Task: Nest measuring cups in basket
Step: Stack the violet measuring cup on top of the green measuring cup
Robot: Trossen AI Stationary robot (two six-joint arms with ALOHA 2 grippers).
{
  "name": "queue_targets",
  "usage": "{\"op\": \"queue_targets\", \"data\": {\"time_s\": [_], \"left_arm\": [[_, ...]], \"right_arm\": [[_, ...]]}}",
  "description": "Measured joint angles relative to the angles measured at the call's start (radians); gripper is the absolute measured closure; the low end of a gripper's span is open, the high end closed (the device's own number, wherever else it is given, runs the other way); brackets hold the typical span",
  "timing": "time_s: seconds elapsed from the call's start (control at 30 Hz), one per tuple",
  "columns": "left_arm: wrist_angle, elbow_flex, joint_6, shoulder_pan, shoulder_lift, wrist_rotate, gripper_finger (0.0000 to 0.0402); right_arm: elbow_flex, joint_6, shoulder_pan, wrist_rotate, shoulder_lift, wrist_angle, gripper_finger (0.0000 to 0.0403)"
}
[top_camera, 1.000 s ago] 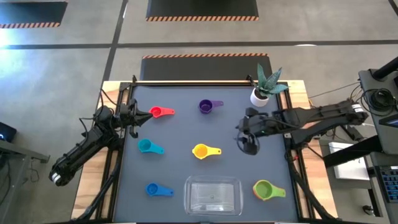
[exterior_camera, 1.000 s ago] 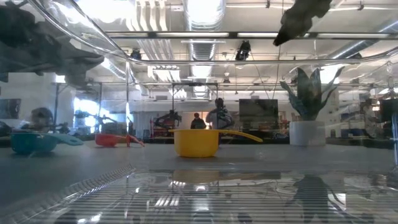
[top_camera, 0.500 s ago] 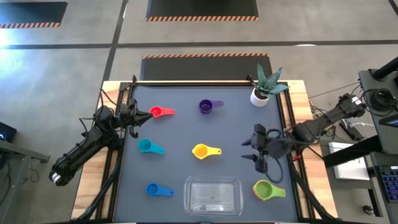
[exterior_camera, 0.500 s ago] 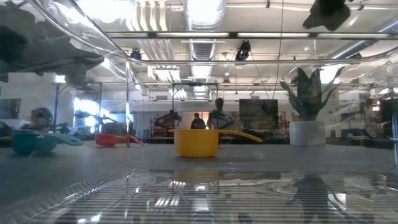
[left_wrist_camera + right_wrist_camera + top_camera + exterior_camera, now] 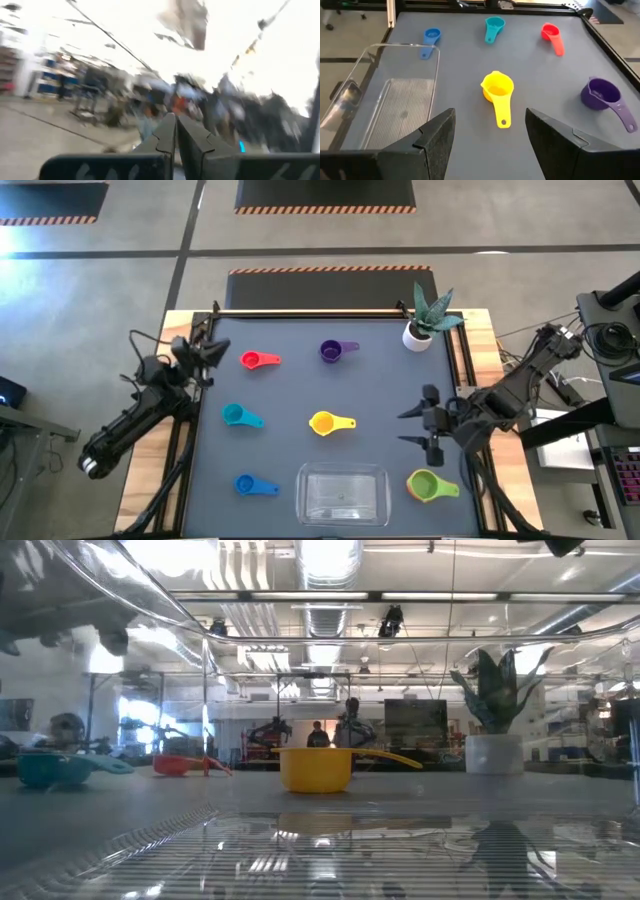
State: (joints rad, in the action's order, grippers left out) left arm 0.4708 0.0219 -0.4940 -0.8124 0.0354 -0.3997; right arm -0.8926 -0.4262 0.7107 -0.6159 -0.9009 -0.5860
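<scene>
Nothing has gone into the basket (image 5: 344, 494) yet; it sits bare at six o'clock on the table (image 5: 290, 390), close to the near edge where either arm could drop things in. Most of the cups lie spread apart with room around each one, probably so fingers can come down on a single cup: red (image 5: 260, 361) at eleven o'clock, purple (image 5: 337, 351) at twelve, teal (image 5: 241, 417) at nine, yellow (image 5: 329, 423) near the middle, blue (image 5: 255, 485) at seven, green (image 5: 431, 485) at five. An orange one seems to be stacked under the green.

The right gripper (image 5: 428, 425) hovers at four o'clock, fingers apart and holding nothing, pointed across the table with the yellow cup straight ahead, which looks to me like lining up a first pick. The left gripper (image 5: 205, 352) is rising at ten o'clock by the table's edge, fingers pressed together, empty. A potted plant (image 5: 424, 325) stands at one o'clock, out of the way.
</scene>
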Motion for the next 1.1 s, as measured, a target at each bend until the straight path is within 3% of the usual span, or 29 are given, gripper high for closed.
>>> {"op": "queue_targets", "data": {"time_s": [0.1,0.23,0.47,0.6,0.9,1.1], "left_arm": [[0.018,0.022,-0.045,0.002,0.042,0.018,0.0402],[-0.122,0.175,-0.044,0.033,0.163,-0.025,0.0402],[-0.584,0.591,0.139,0.125,0.551,-0.013,0.0402],[-0.701,0.766,0.230,0.191,0.799,-0.010,0.0402],[-0.902,1.142,0.441,0.238,1.310,-0.010,0.0402],[-1.082,1.347,0.530,0.243,1.541,-0.010,0.0402]], "right_arm": [[0.015,-0.027,0.034,-0.043,0.001,0.001,0.0172],[0.047,-0.097,0.083,-0.099,0.000,0.001,0.0172],[0.098,-0.176,0.164,-0.264,-0.019,0.025,0.0172],[0.117,-0.169,0.171,-0.331,-0.052,0.054,0.0172],[0.118,-0.188,0.171,-0.351,-0.116,0.071,0.0172],[0.129,-0.155,0.171,-0.291,-0.126,0.164,0.0172]]}}
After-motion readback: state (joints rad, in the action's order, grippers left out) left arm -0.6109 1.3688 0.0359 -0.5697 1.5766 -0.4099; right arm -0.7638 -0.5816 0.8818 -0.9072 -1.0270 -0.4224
